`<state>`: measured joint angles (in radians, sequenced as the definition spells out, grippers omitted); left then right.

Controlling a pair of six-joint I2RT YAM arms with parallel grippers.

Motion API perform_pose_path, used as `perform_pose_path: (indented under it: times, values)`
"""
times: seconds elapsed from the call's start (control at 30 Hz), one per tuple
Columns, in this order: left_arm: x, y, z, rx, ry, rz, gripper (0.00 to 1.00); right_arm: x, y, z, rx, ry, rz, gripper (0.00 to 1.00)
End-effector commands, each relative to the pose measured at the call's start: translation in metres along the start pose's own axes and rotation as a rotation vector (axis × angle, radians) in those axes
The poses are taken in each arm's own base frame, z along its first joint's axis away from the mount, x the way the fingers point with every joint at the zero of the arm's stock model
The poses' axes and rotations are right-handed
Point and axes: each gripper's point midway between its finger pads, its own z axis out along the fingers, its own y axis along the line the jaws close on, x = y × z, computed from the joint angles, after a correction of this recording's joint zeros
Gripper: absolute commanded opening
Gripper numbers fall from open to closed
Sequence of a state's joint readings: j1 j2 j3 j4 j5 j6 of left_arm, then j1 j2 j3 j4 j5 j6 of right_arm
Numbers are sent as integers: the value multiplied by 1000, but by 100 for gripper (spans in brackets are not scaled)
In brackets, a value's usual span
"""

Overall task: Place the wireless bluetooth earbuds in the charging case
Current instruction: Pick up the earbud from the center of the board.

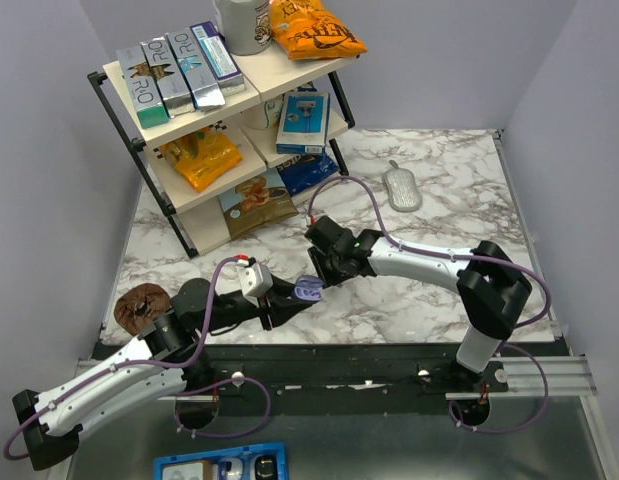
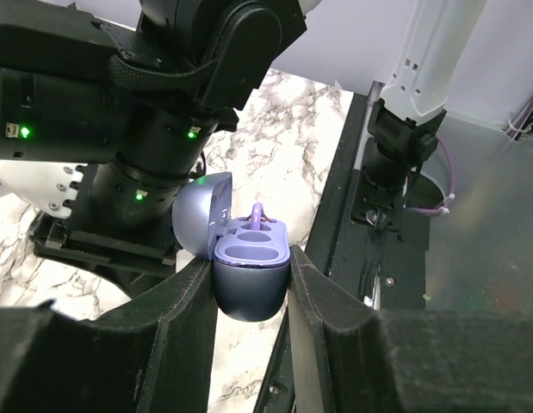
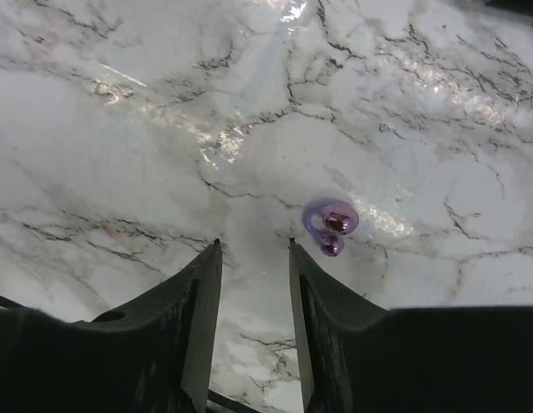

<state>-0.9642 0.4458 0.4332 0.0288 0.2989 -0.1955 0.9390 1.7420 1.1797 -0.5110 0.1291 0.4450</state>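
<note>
My left gripper [image 2: 249, 258] is shut on the charging case [image 2: 251, 280], a periwinkle oval clamshell held upright with its lid [image 2: 200, 213] swung open to the left. One translucent purple earbud [image 2: 257, 212] stands in a far slot; the near slot [image 2: 247, 253] shows empty. In the top view the case [image 1: 309, 291] sits at the left gripper's [image 1: 297, 297] tips, right beside my right gripper [image 1: 325, 268]. My right gripper [image 3: 254, 243] hangs open over the marble with nothing between its fingers. A second purple earbud [image 3: 332, 227] lies on the table just beyond its right fingertip [image 3: 294, 251].
A black-framed shelf rack [image 1: 189, 110] with boxes and snack bags stands at the back left. A grey oval item [image 1: 401, 188] lies at the back right. A brown round object [image 1: 141, 305] rests near the left edge. A blue tray [image 1: 219, 466] sits below the table's front edge.
</note>
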Motion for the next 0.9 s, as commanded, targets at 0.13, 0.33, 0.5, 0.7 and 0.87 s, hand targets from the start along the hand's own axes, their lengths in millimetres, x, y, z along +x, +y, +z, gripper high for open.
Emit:
perform_pose_path:
  times: [0.13, 0.33, 0.5, 0.7, 0.87]
  values:
    - [-1, -2, 1, 7, -11, -3, 0, 12, -15, 11, 97, 29, 6, 46]
    - [1, -1, 1, 4, -8, -5, 0, 18, -21, 18, 121, 48, -6, 46]
    - [1, -1, 2, 5, -6, -5, 0, 19, -24, 20, 140, 45, -2, 45]
    - [2, 0, 2, 3, -3, -6, 0, 19, -25, 24, 155, 45, 1, 42]
    - [2, 0, 2, 3, -5, -6, 0, 20, -24, 25, 147, 49, 3, 40]
